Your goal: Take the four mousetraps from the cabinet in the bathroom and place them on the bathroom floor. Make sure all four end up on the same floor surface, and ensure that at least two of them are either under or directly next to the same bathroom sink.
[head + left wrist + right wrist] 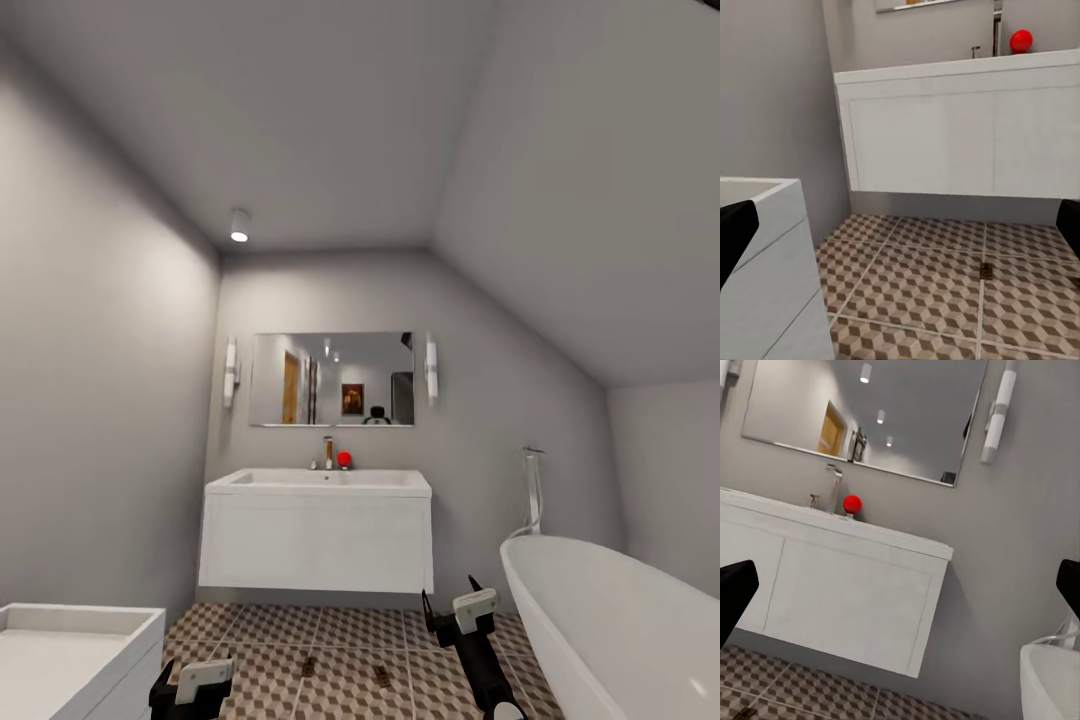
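Two small brown mousetraps lie flat on the cube-patterned bathroom floor, just in front of the white wall-hung bathroom sink. One mousetrap also appears in the left wrist view on a grout line before the sink. My left gripper hangs low over the tiles, open and empty. My right gripper is raised beside the tub, open and empty, facing the sink. The cabinet is in view.
A white oval bathtub fills the right side. A white box-shaped cabinet stands close at the lower left. A red ball and faucet sit on the sink under a mirror. Grey walls close in on the left and at the back.
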{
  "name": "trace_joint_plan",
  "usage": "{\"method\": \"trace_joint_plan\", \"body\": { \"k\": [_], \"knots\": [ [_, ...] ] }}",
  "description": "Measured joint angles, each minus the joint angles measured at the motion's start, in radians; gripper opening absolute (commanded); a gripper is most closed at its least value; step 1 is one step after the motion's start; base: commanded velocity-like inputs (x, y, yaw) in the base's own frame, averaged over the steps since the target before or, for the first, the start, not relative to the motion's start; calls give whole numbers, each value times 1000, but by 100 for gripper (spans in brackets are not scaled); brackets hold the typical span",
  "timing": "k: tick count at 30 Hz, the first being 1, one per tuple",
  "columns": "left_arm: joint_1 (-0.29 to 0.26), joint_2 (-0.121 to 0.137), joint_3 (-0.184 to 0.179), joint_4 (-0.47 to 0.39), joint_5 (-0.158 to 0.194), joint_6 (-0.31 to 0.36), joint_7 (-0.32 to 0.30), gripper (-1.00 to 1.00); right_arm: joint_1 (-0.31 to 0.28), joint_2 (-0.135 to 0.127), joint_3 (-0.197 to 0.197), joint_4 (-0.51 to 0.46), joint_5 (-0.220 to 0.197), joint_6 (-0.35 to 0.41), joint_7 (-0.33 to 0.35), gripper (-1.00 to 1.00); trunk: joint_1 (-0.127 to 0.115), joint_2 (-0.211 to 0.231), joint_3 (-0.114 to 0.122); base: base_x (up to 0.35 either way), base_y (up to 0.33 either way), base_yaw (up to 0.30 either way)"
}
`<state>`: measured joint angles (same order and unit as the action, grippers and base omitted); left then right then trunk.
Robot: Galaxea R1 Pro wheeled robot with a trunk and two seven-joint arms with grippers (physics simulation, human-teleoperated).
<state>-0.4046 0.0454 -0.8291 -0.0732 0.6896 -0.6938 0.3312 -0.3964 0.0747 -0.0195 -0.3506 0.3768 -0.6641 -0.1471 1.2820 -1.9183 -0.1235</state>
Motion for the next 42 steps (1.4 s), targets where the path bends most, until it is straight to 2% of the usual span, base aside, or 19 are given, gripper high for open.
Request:
{"method": "trace_joint_plan", "body": {
  "k": [42],
  "knots": [
    [0,-5,1,1,0,0,0,100,0,0,0,0,1,0,0,100,-161,294,64,0,0,0]
  ]
}}
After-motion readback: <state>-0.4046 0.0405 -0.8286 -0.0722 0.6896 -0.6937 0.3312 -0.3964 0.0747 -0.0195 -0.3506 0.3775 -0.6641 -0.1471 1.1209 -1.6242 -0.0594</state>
